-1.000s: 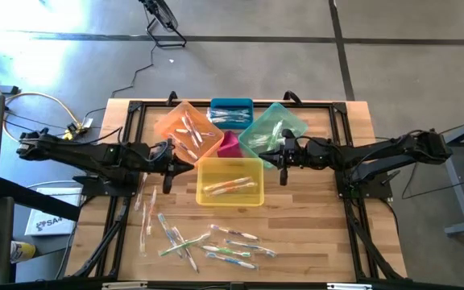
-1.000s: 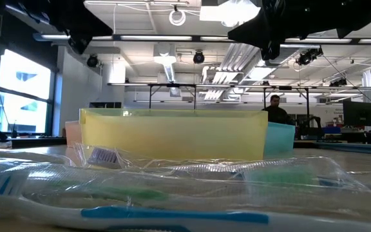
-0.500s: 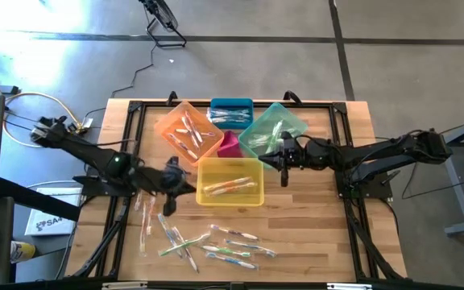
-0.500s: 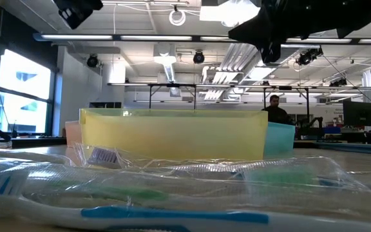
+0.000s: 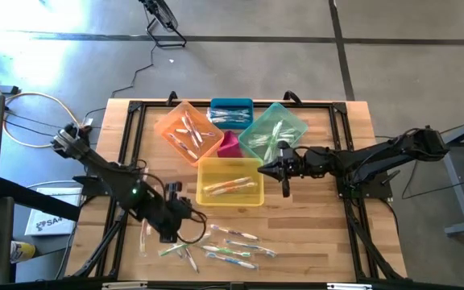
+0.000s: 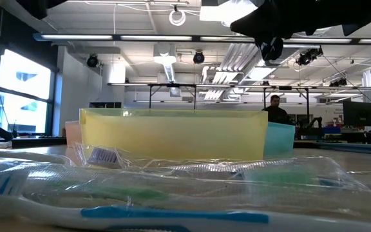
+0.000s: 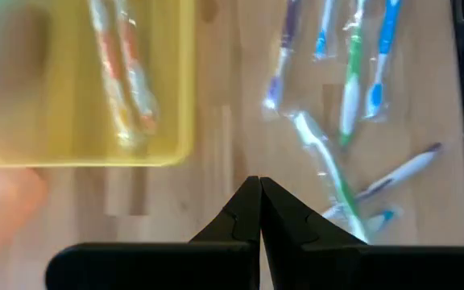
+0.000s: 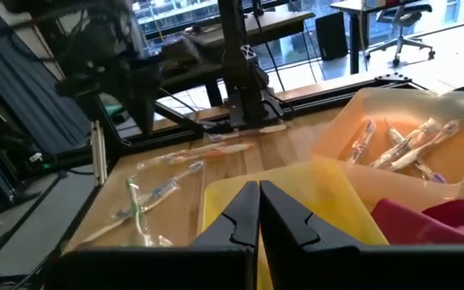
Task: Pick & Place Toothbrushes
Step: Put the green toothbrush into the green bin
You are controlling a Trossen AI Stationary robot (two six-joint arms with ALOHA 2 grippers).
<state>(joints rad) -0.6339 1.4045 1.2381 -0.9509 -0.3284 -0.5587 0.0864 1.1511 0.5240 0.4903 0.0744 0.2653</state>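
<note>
Several wrapped toothbrushes [image 5: 216, 244] lie loose on the wooden table near its near edge; they also show in the left wrist view [image 7: 345, 105] and close up in the low view [image 6: 140, 193]. More toothbrushes lie in the yellow bin [image 5: 229, 181], the orange bin [image 5: 188, 130] and the green bin [image 5: 274, 129]. My left gripper [image 5: 180, 221] is shut and empty. It points steeply down over the bare wood between the yellow bin [image 7: 79, 80] and the loose toothbrushes. My right gripper [image 5: 274, 169] is shut and empty, held level above the yellow bin's right edge [image 8: 337, 201].
A blue bin [image 5: 232, 113] and a small red bin [image 5: 229, 145] stand among the other bins at the table's middle and far side. A black frame [image 5: 127, 113] runs around the table's edge. A person stands far off in the room [image 6: 274, 106].
My left gripper has swung from beside the orange bin toward the table's near edge, ending above the loose toothbrushes. It has tipped from nearly level to pointing steeply down and stays shut. My right gripper has shifted a little toward the near edge.
</note>
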